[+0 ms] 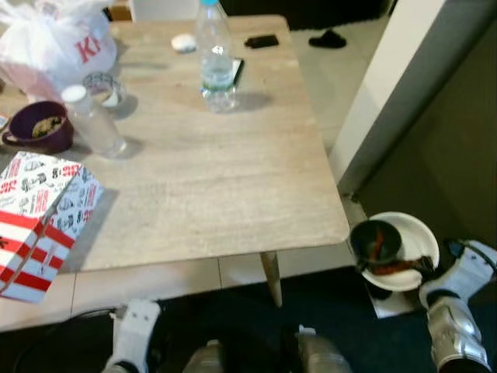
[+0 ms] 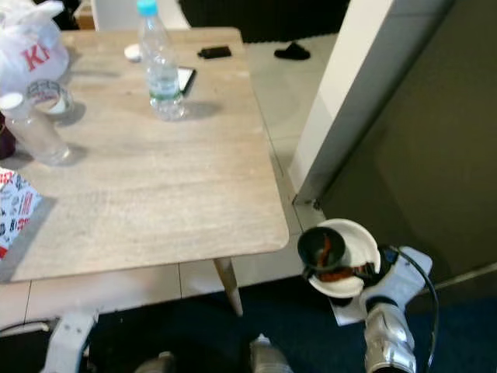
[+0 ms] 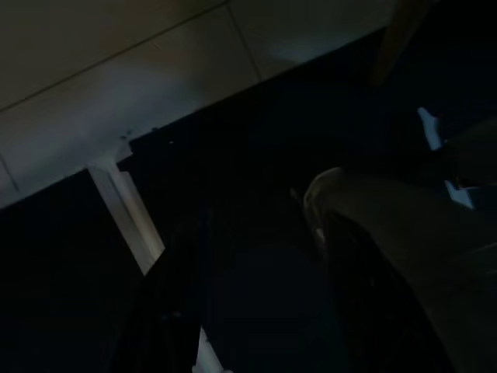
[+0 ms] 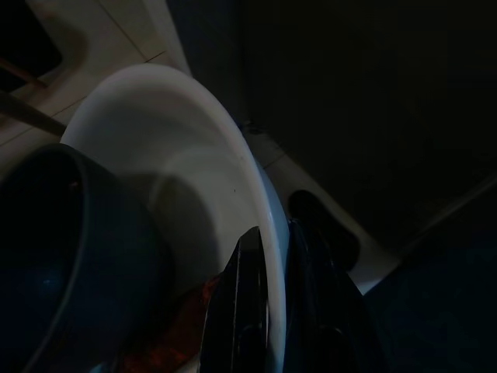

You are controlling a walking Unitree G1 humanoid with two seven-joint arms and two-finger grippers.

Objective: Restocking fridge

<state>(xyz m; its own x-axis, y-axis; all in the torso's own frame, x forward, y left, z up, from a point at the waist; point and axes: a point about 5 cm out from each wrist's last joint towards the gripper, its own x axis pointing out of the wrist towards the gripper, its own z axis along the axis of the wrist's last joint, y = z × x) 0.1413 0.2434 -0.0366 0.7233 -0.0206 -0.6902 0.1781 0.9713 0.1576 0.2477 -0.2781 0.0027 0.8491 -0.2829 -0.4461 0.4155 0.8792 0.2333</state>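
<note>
— So, what's on that pale wood-grain table [image 1: 210, 179]?
— Clear plastic water bottle [image 1: 215, 58], red-striped carton [image 1: 39, 221].
— And the right gripper [image 4: 268, 311]?
— Clenched on a white plate's [image 2: 361, 241] rim, dark bowl [image 2: 321, 247] aboard, beside the table's corner.
— Left gripper?
— Empty.

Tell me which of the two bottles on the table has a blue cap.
The taller water bottle with the label, standing near the far edge of the table. The shorter clear bottle, beside the purple mug, has a white cap.

1. Table [image 1: 210, 194] ahead; water bottle [image 1: 215, 58] far centre, phone [image 1: 262, 41] behind it to the right.
2. Left edge: patterned box [image 1: 39, 217], mug [image 1: 39, 128] behind it, small bottle [image 1: 93, 120] beside mug.
3. Right of table, low: plate [image 2: 361, 241] w/ bowl [image 2: 321, 247] on it, pinched at rim by right gripper [image 4: 276, 264].
</note>
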